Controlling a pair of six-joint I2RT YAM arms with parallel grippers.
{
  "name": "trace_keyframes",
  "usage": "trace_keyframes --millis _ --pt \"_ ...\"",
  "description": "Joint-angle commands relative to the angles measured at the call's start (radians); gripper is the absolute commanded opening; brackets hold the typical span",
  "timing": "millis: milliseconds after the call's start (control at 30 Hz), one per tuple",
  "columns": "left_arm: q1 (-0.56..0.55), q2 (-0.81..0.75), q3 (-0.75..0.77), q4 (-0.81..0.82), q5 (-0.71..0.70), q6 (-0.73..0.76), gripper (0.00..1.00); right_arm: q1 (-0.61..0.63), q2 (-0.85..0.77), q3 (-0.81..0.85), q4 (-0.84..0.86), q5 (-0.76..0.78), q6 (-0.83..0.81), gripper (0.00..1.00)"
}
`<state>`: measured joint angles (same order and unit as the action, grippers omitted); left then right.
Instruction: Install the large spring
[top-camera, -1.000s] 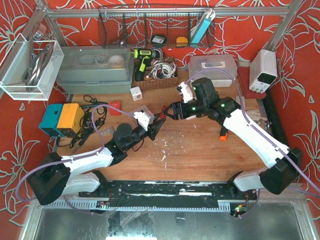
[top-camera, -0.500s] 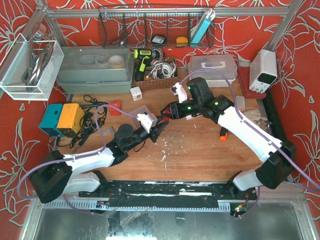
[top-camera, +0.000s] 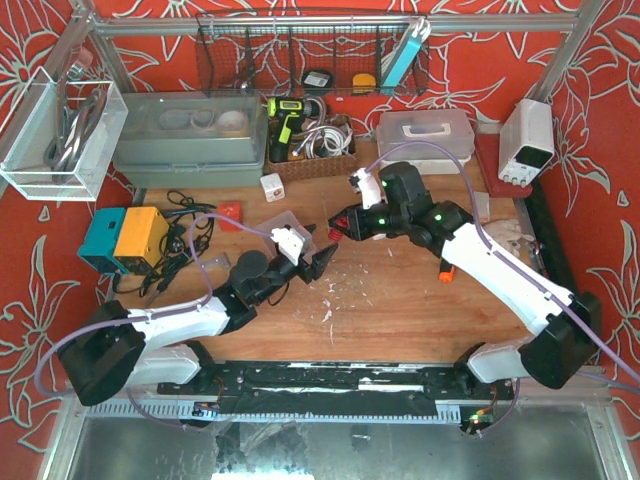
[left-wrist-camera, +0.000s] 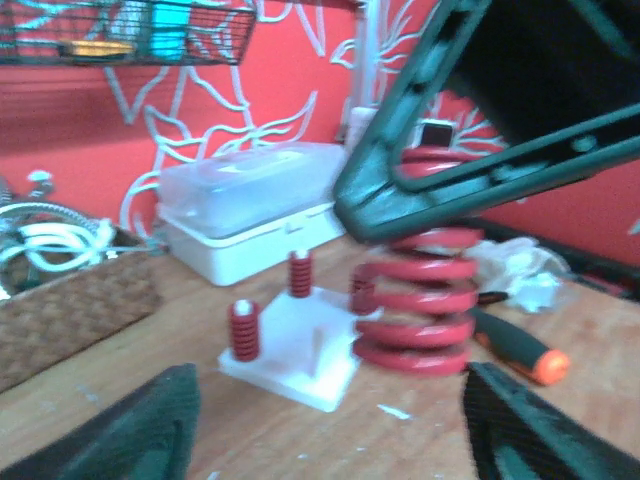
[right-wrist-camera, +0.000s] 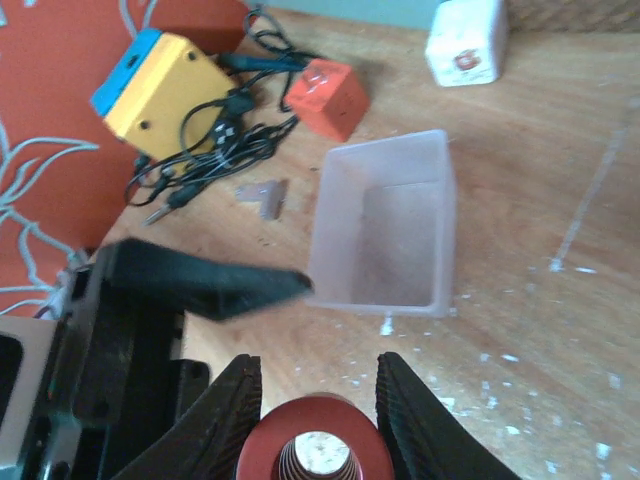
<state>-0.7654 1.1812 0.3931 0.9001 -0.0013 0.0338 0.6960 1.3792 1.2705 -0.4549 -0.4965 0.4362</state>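
Clamping the large red metal coil spring (right-wrist-camera: 315, 455) at the bottom centre of its wrist view is the right gripper (right-wrist-camera: 317, 370); the left gripper (left-wrist-camera: 328, 385) has its fingers apart.

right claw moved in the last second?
Yes. The right claw, shut on the large spring, swung left, then back right toward the white lidded box, ending near its start.

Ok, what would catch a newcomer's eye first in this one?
The large red spring, clamped in the right gripper above mid-table, is right of centre in the left wrist view. Beside it sits a white plate carrying three small red springs, with the left gripper open close by.
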Motion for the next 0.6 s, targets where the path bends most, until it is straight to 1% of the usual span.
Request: trace_keyframes --millis 0,33,133,300,367,433,567 --pt "0.005 -0.01 0.027 -0.076 -0.204 -0.01 0.89 -0.002 -0.093 -0.068 0.092 0.252 0.001 0.0" --pt "0.005 -0.008 0.029 -0.092 -0.232 -0.024 0.99 -0.004 -0.104 -0.095 0.12 0.303 0.0 0.0" --pt "0.005 -0.002 0.022 -0.13 -0.276 -0.064 1.0 -0.006 -0.124 -0.17 0.186 0.478 -0.027 0.0" --pt "0.003 -0.01 0.003 -0.207 -0.356 -0.156 1.0 -0.01 -0.094 -0.223 0.238 0.697 -0.093 0.0" --pt "-0.003 -0.029 -0.026 -0.211 -0.354 -0.153 1.0 -0.019 -0.064 -0.22 0.247 0.741 -0.114 0.0" --pt "-0.011 -0.049 -0.063 -0.189 -0.333 -0.134 1.0 -0.042 -0.021 -0.204 0.241 0.736 -0.117 0.0" --pt "-0.018 -0.075 -0.158 -0.073 -0.302 -0.093 1.0 -0.079 0.054 -0.192 0.239 0.721 -0.091 0.0"
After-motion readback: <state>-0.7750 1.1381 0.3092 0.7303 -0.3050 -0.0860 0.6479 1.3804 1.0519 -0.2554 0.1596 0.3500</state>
